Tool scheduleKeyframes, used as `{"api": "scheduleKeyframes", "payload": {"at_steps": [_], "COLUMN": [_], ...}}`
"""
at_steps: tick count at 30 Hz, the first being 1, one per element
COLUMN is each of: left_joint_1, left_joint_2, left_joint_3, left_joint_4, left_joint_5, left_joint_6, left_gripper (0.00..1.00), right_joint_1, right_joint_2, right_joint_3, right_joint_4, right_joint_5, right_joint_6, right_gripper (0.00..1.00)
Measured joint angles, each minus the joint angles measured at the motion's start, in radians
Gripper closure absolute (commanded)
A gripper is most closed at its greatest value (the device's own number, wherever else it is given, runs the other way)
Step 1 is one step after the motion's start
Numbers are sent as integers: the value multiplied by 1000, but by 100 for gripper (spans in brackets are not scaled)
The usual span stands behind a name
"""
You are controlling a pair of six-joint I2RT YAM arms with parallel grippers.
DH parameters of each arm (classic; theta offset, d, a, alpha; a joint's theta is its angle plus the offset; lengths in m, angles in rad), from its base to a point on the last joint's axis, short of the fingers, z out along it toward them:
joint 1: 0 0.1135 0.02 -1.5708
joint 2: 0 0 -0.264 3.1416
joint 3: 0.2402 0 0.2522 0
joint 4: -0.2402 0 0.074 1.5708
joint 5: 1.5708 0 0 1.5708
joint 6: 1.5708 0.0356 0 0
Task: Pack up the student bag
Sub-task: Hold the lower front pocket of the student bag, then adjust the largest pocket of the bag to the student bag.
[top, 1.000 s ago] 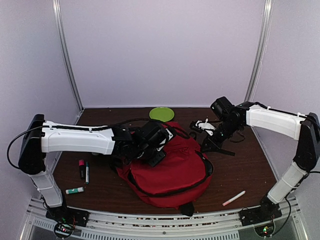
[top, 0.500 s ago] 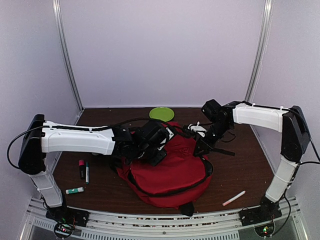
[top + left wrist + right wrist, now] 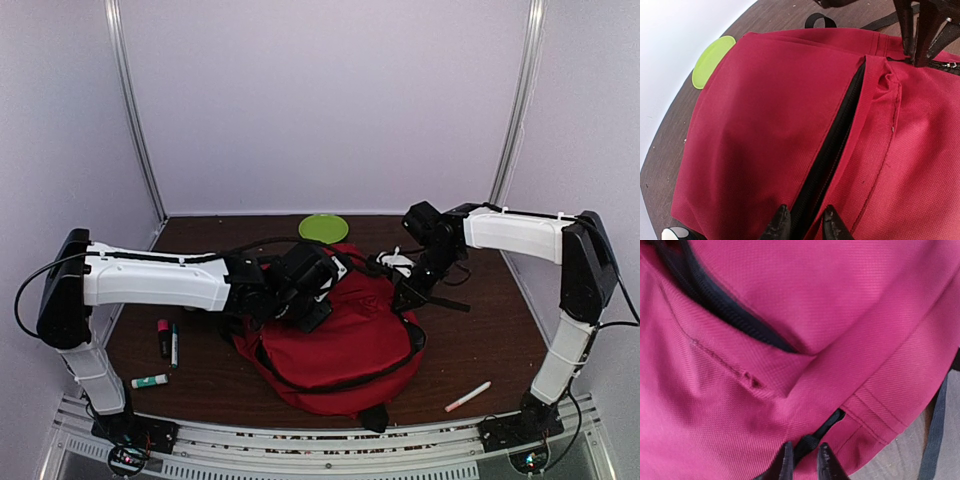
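Observation:
The student bag (image 3: 335, 340), a red backpack with black straps, lies in the middle of the table. Its black zipper slit (image 3: 832, 145) is partly open. My left gripper (image 3: 316, 310) is over the bag's upper left. In the left wrist view its tips (image 3: 805, 226) stand close together, pinching the fabric edge of that slit. My right gripper (image 3: 406, 294) is at the bag's upper right corner. Its fingertips (image 3: 804, 461) are closed on a black zipper pull tab (image 3: 822, 432). The left wrist view shows the right gripper (image 3: 920, 45) at the slit's far end.
A lime green disc (image 3: 323, 227) lies behind the bag. Left of the bag are a pink marker (image 3: 162, 337), a dark pen (image 3: 174, 346) and a white stick with a green cap (image 3: 150, 381). A white and pink pen (image 3: 468, 396) lies front right.
The right arm has swung left from the open table onto the bag's upper right corner, and its jaws closed on the pull tab. The left gripper stayed in place while its jaws narrowed.

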Motion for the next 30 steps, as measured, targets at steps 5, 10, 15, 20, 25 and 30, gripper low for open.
{"api": "scheduleKeyframes", "payload": {"at_steps": [5, 10, 15, 20, 25, 30], "left_joint_1": [0, 0, 6, 13, 14, 14], "left_joint_2": [0, 0, 0, 0, 0, 0], "left_joint_3": [-5, -8, -9, -9, -9, -20], "left_joint_4": [12, 19, 25, 37, 44, 55], "left_joint_5": [-3, -11, -11, -11, -12, -14], "left_joint_6": [0, 1, 10, 18, 22, 22], "left_gripper": [79, 91, 100, 100, 100, 100], "right_joint_1": [0, -8, -13, -13, -13, -13], "right_joint_2": [-3, -76, -201, -223, -131, -10], "right_joint_3": [0, -6, -23, -42, -16, 53], "right_joint_4": [-13, -8, -1, -4, -35, -65], "right_joint_5": [-3, -16, -68, -97, -95, -62], "right_joint_6": [-5, -6, -23, -32, -55, -68], "right_gripper": [96, 100, 100, 81, 68, 63]}}
